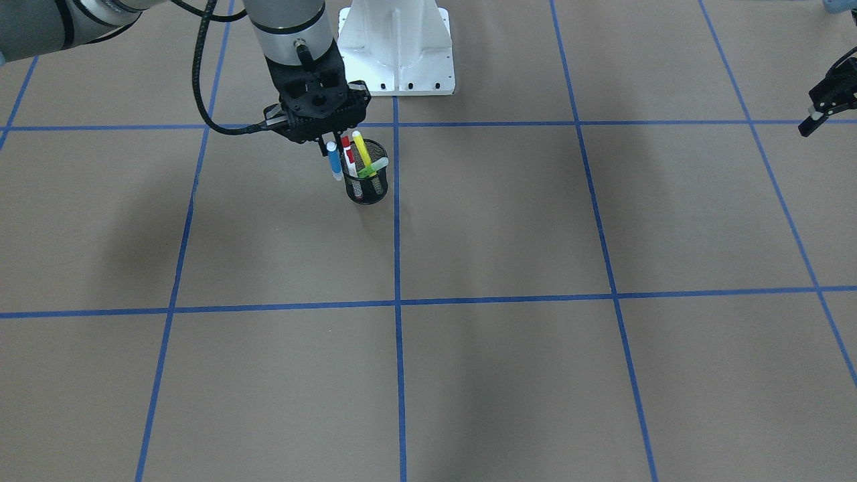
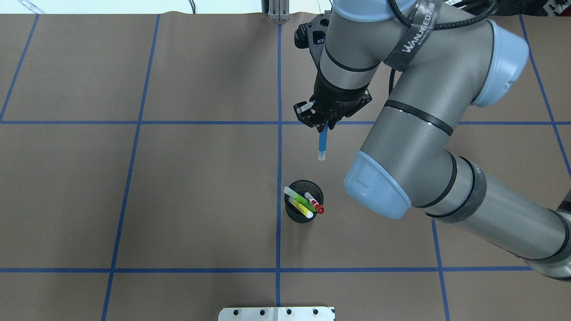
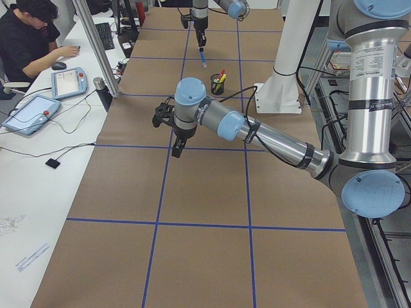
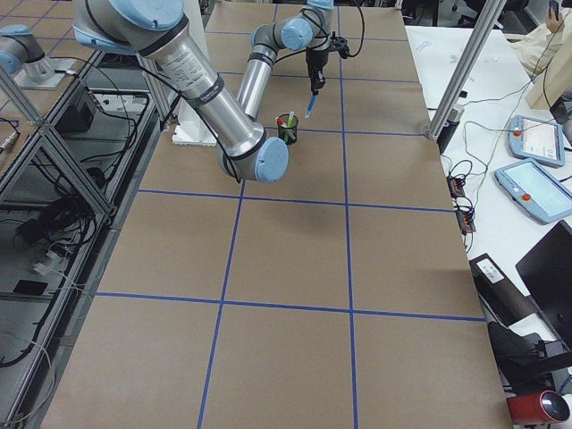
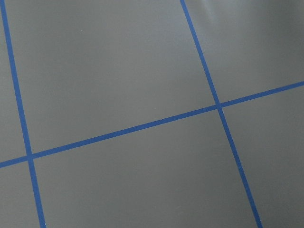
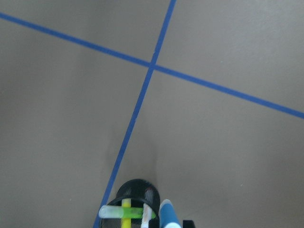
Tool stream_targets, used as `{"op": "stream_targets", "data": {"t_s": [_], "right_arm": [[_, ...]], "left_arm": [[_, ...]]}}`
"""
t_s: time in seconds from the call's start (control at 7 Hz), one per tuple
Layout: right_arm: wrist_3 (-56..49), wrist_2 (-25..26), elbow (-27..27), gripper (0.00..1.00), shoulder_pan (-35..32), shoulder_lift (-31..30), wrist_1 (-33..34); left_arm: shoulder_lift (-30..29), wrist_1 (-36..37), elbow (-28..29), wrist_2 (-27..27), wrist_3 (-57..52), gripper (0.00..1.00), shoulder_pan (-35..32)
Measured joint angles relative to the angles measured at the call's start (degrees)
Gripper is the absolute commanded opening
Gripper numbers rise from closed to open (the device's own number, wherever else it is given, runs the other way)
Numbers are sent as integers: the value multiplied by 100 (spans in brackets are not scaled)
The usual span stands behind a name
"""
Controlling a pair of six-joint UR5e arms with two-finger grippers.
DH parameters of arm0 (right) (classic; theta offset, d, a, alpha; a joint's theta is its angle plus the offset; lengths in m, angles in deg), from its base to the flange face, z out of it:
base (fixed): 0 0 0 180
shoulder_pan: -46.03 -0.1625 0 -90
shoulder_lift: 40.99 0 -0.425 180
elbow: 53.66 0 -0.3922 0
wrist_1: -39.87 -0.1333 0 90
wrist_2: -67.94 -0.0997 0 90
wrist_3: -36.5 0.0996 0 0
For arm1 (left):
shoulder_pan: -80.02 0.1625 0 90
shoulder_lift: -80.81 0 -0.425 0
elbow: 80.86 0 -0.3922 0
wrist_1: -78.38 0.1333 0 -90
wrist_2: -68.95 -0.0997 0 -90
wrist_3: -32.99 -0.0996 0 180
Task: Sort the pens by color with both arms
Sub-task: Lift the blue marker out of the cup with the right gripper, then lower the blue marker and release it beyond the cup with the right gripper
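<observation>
My right gripper (image 2: 324,126) is shut on the blue pen (image 2: 322,143), which hangs upright in the air, clear of the black mesh cup (image 2: 291,213). In the front view the blue pen (image 1: 333,162) hangs just beside the cup (image 1: 367,187). In the cup lean a green pen (image 2: 298,197), a yellow pen (image 2: 302,208) and a red-capped white pen (image 2: 315,203). The right wrist view shows the cup (image 6: 135,190) and the blue pen's tip (image 6: 168,216) at its lower edge. My left gripper (image 1: 825,106) hovers at the table's far side, away from the pens; I cannot tell how its jaws stand.
Blue tape lines (image 2: 279,156) divide the brown table into squares. The white pedestal base (image 1: 396,47) stands behind the cup. A person (image 3: 26,38) sits at a side desk with teach pendants (image 3: 29,112). The left wrist view shows only bare table and tape.
</observation>
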Motion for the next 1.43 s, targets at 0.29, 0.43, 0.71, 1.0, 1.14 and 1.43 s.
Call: {"op": "stream_targets", "data": {"t_s": [0.29,0.43,0.71,1.0,1.14,1.43], "right_arm": [[4,320,554,8,-247,-6,-989],[13,546,902,8,-318,-17,-1600],[8,1069,1362,10,-411,-43,-2391],[-3,1408,1783,10,-535,-110,-3129],[2,1531,1907,10,-550,-262,-3523],[17,1657,1972,10,-478,-534,-4023]], "left_arm": [[0,0,-11,0,2,100,0],[0,0,-16,2,2,100,0],[-2,0,-14,2,2,100,6],[-7,0,-10,0,2,100,17],[-8,0,-11,0,2,100,22],[-9,0,-14,0,4,100,26]]}}
